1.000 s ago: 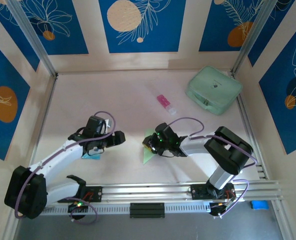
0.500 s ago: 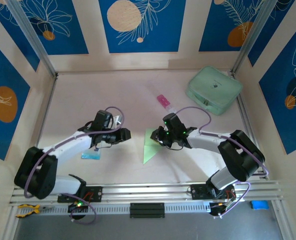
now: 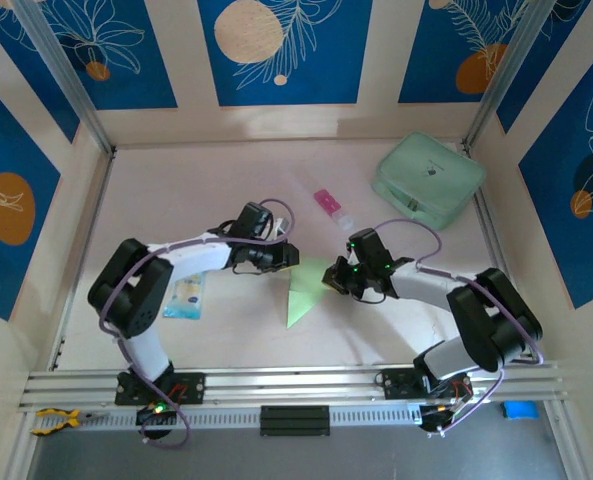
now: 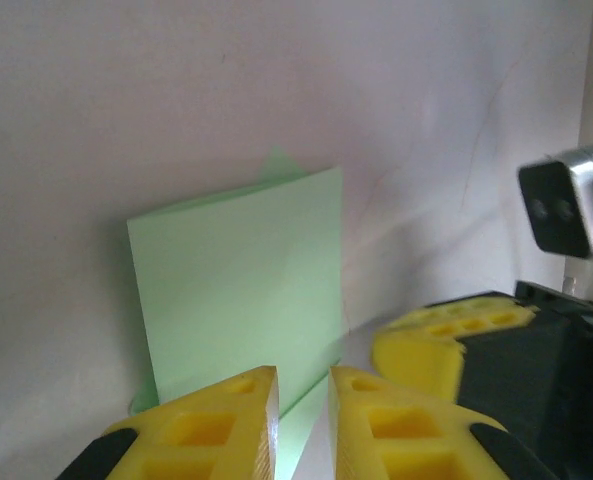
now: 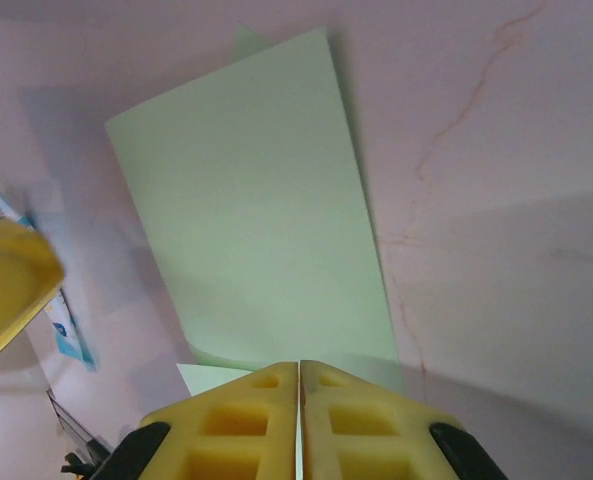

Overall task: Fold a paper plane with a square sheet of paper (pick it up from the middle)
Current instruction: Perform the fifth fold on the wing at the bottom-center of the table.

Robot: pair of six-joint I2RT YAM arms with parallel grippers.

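The square sheet of paper (image 3: 301,295) is pale lime-green, folded over into a narrow pointed shape, and lies at the table's middle. In the right wrist view the sheet of paper (image 5: 246,200) rises away from my right gripper (image 5: 299,365), whose jaws are shut with nothing pinched between them. From above, the right gripper (image 3: 333,280) sits at the sheet's right edge. My left gripper (image 3: 286,255) is at its upper left corner. In the left wrist view the paper (image 4: 236,290) stands up as a flap, and the left gripper (image 4: 303,372) shows a narrow gap with a paper edge running into it.
A mint-green case (image 3: 428,180) sits at the back right. A pink-and-white tube (image 3: 331,207) lies behind the grippers. A blue-and-white packet (image 3: 184,297) lies left of the paper. The aluminium rail (image 3: 296,380) runs along the near edge.
The left arm swung right from the packet to the paper and its jaws narrowed. The right gripper slid right and back off the sheet's middle and closed.
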